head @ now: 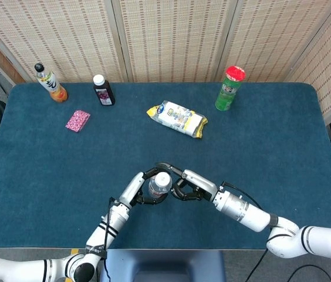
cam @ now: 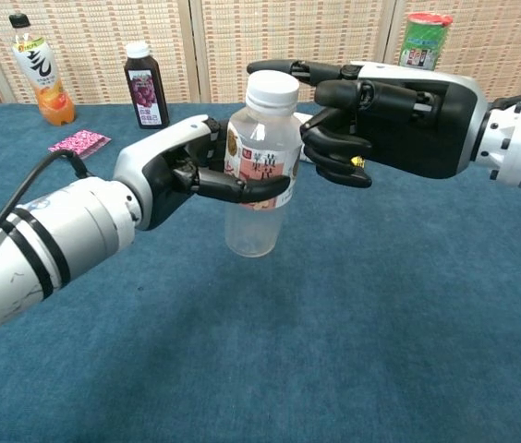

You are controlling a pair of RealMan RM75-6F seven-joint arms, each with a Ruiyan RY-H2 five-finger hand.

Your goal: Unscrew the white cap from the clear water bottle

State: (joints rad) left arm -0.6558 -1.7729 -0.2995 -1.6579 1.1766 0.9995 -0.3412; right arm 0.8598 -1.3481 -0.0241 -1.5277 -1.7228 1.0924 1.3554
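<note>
A clear water bottle (cam: 259, 189) with a red and white label stands upright above the blue table, its white cap (cam: 272, 89) on top. My left hand (cam: 182, 175) grips the bottle around its label from the left. My right hand (cam: 381, 125) is right beside the bottle's upper part, most fingers curled in, one long finger stretched out behind the cap. Whether that finger touches the cap cannot be told. From the head view, the cap (head: 163, 178) shows between the left hand (head: 144, 187) and the right hand (head: 190, 187).
At the table's back stand an orange drink bottle (head: 50, 84), a dark juice bottle (head: 103, 90) and a green can with a red lid (head: 230, 89). A pink packet (head: 77, 120) and a snack bag (head: 177, 118) lie further forward. The blue table (head: 271, 153) stretches far beyond the hands.
</note>
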